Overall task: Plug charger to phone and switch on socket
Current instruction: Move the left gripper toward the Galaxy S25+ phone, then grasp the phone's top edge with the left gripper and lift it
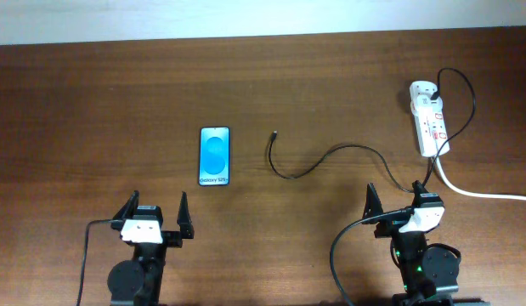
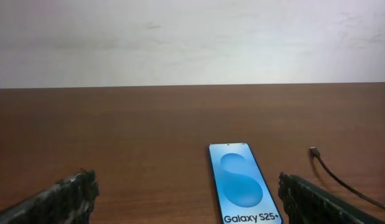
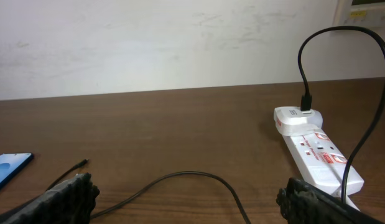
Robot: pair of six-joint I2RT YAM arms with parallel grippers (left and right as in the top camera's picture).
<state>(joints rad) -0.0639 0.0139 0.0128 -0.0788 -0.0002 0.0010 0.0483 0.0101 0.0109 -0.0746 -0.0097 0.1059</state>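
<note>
Overhead, the left gripper (image 1: 159,200) sits at the near edge of the table (image 1: 76,102) with its fingers spread wide and nothing between them. The phone (image 1: 215,156) lies flat and screen up, ahead of this gripper and a little to its right, touching neither finger. In the left wrist view the phone (image 2: 242,180) lies closer to the right-hand finger (image 2: 316,202) than to the other.

The right gripper (image 1: 393,194) is likewise parted and empty. The charger (image 1: 290,178) crosses the wood in front of it and runs between its spread fingers in the right wrist view (image 3: 180,175), lying loose and ungripped. Its plug tip (image 1: 274,134) rests to the right of the phone, near it but apart, and is seen small in the left wrist view (image 2: 315,151).

The socket (image 1: 431,119) lies ahead and to the right of the right gripper, toward the far right corner, with the charger's other end plugged in at its far end (image 3: 305,106). A thick white cord (image 1: 483,194) leads off the right edge.

Bare wood stretches left of the phone and beyond it to the far edge, where the pale wall (image 2: 180,37) begins.
</note>
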